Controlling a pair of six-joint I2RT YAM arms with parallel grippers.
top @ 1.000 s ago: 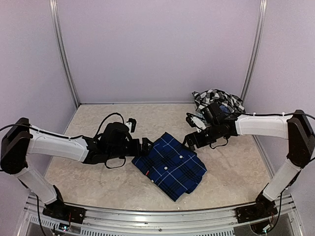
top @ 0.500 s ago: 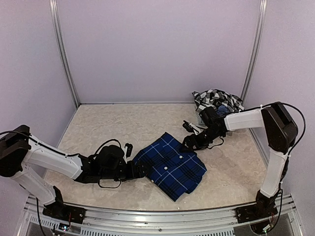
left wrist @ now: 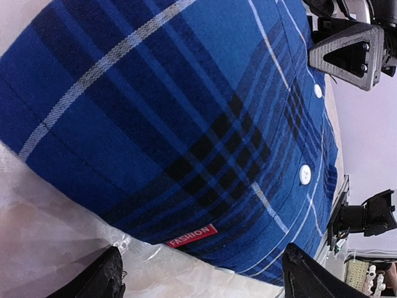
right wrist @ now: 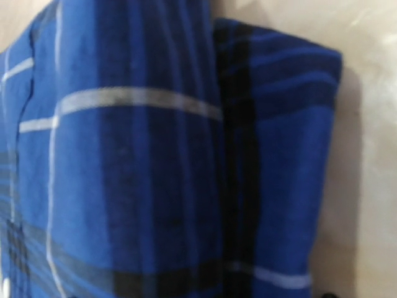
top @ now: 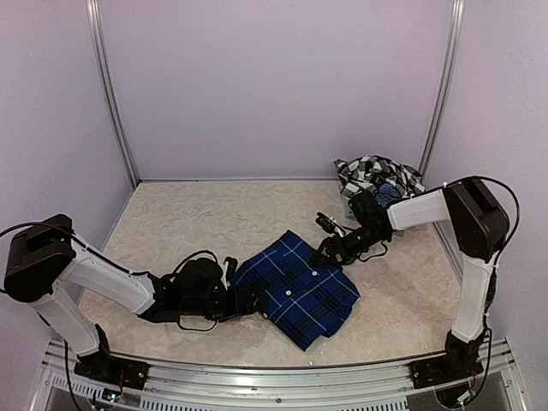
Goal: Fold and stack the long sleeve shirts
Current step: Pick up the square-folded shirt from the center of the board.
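Listing from the near edge outward.

Left tool [top: 250,301]: laid almost flat on the desk [top: 171,227], at the near-left edge of the navy shirt [top: 295,289]. Fingers [left wrist: 111,276] spread wide in the left wrist view, one to each side of the hem, pinching nothing. Probably kept this low so as to slide under the edge or take hold of it.

Navy shirt: folded to a compact rectangle, lying diagonally near the middle of the desk, button side up. Red label [left wrist: 191,236] at the near hem, white button [left wrist: 304,174] further along the placket. Judged folded or close to it, awaiting a final tidy or a move to a stacking spot.

Right tool [top: 330,248]: brought down at the far-right corner of the navy shirt, opposite the left tool. Own camera filled with blue cloth and a folded edge over the desk, no fingers in view. Spread or pressed together: cannot tell. Likely placed opposite so that both ends can be handled together and the fold kept from slumping.

Room: broad bare desk to the left and far side of the navy shirt; less on the near side, the shirt's near corner not far from the rail.

Checked shirt [top: 377,174]: crumpled in the far-right corner by the wall, unfolded, well apart from the navy one. Judged next in line.
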